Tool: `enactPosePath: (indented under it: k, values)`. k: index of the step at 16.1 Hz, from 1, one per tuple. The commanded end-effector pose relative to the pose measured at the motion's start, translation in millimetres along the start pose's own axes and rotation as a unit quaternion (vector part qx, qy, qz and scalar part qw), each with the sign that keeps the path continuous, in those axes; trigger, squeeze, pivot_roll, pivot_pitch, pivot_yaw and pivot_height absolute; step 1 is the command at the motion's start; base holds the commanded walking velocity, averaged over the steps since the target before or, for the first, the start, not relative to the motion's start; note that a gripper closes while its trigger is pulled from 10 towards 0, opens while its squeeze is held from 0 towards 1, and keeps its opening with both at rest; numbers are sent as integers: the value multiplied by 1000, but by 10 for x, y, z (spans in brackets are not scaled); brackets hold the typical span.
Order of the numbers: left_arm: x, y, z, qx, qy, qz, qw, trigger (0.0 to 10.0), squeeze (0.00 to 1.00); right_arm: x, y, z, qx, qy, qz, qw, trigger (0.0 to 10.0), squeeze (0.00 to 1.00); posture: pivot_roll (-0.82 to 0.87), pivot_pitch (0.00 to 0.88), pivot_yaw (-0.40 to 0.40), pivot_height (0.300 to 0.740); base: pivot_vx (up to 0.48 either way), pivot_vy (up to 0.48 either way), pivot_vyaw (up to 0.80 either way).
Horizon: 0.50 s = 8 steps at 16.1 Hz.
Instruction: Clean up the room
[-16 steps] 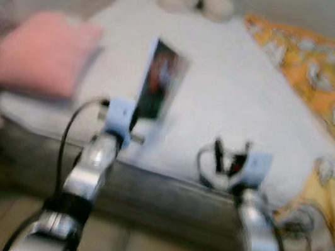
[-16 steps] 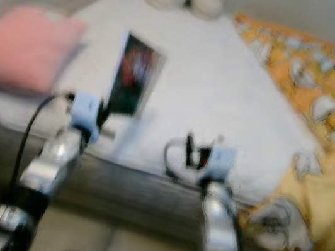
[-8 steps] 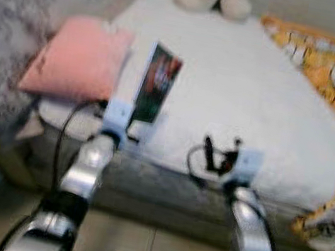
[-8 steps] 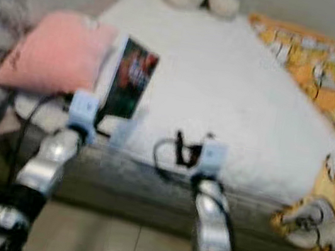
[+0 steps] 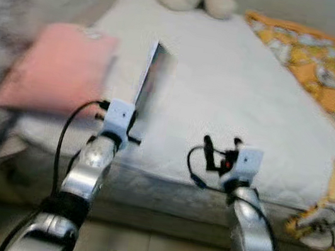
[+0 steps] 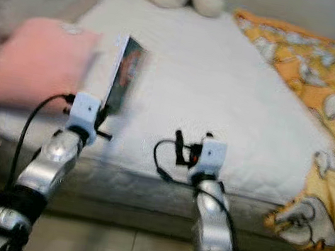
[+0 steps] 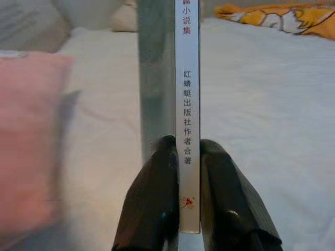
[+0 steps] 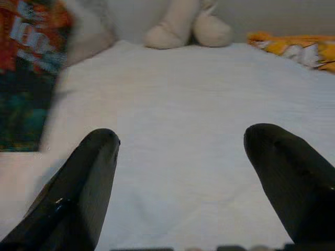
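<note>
Rotated edge-on since the earlier frame, book [image 7: 187, 104] stays pinched by left gripper [image 7: 186, 172]; right gripper [image 8: 180, 157] hovers spread above bed [image 5: 243, 93].

A thin book [image 7: 187, 104] with a white spine printed in Chinese characters and a dark, colourful cover stands upright, pinched at its lower edge above the white bed [image 5: 254, 101].
</note>
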State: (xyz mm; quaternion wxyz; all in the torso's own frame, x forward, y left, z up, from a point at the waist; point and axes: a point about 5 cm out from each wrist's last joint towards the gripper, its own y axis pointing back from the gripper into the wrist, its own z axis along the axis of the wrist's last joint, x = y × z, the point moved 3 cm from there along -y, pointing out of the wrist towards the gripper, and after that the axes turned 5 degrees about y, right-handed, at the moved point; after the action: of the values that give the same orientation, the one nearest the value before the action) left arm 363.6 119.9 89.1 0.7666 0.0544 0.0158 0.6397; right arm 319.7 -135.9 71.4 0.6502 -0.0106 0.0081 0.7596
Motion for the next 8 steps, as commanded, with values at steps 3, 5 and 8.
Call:
enactPosePath:
  k: [3, 5, 8]
  values:
    - [-5, -18, 158, -33, -7, -2, 999, 0, 0, -8, -15, -1, 2, -7, -3, 1000, 10000, 0, 65, 0, -54, 740, 461, 0, 0]
    - [25, -12, 149, -31, -2, 5, 999, 0, 0, 2, -13, -8, 4, -8, 0, 1000, 10000, 0, 69, 0, -56, 740, 441, 0, 0]
    - [2, -10, 152, -32, -5, -1, 999, 0, 0, 3, -8, -19, 6, -8, 3, 1000, 10000, 0, 69, 0, -57, 740, 429, 0, 0]
